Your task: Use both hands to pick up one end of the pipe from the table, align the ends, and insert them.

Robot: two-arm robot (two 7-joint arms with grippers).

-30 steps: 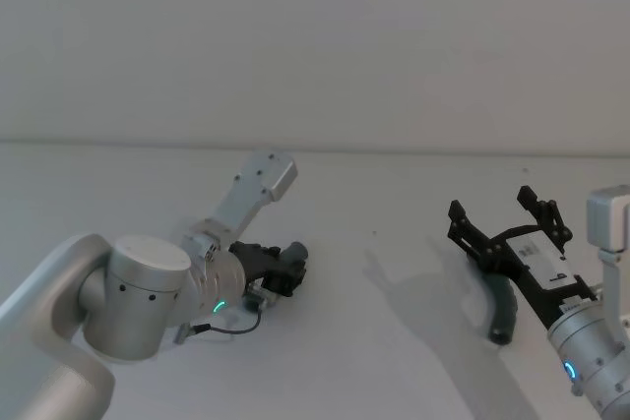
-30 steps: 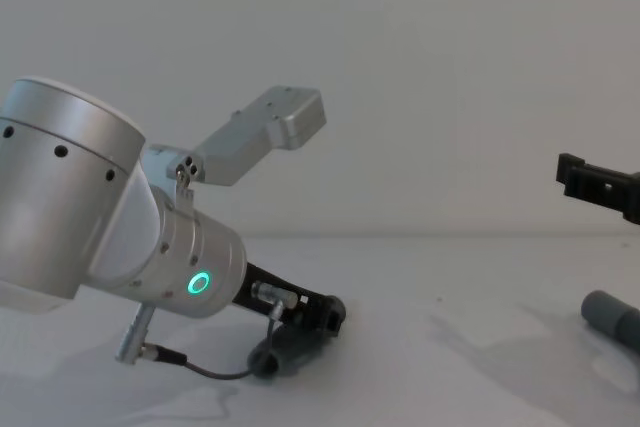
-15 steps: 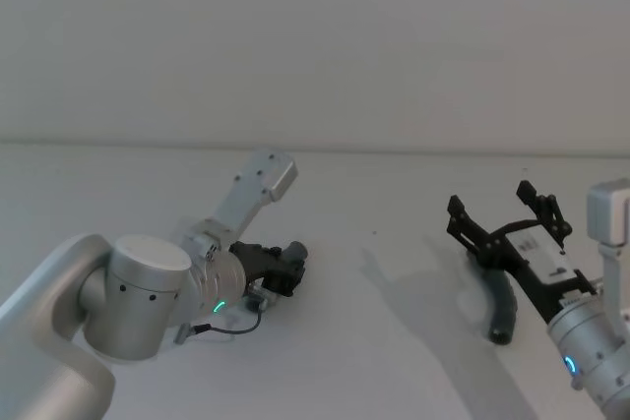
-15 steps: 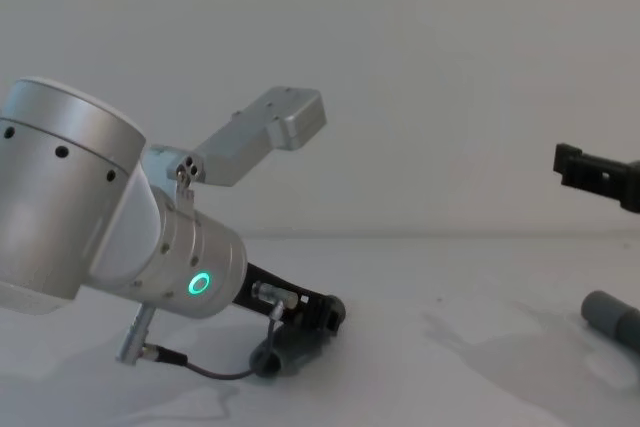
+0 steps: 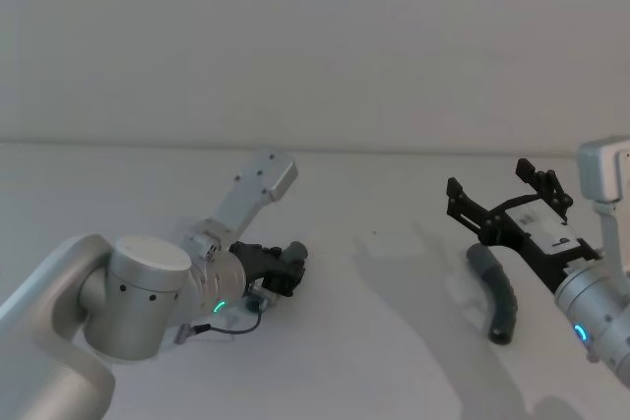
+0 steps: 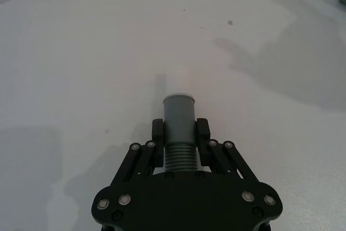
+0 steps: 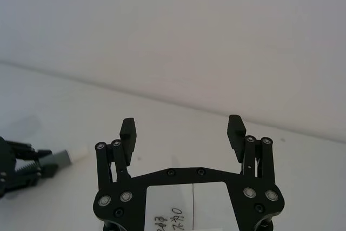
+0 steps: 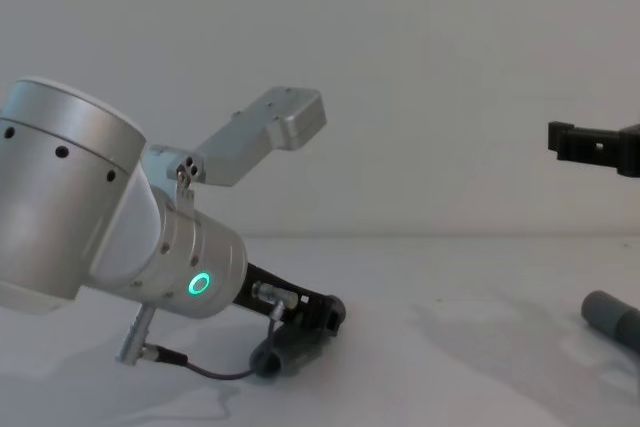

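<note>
Left gripper point(image 6: 180, 133) clamped on ribbed hose point(image 6: 179, 113); I fear my right gripper point(image 7: 182, 124) (jaws apart) descending off-centre, skidding the bent tube point(image 5: 499, 287) below it.

Soft, even light lies over the pale worktop point(image 5: 384, 371) and the wall point(image 5: 315, 36), moderately bright, with no glare on either. Shadows are diffuse, with pale edges. That of the right gripper point(image 5: 492, 182) and its arm falls on the worktop toward the robot's left (so the main light reaches it from the right and above). In the left wrist view, the pipe point(image 6: 178, 106) between the fingers of the left gripper point(image 6: 180, 128) throws a faint streak ahead of itself. The silver left arm point(image 8: 70, 197) shades smoothly from a lit top to a darker underside. Its green ring light point(image 8: 201, 284) glows plainly.
</note>
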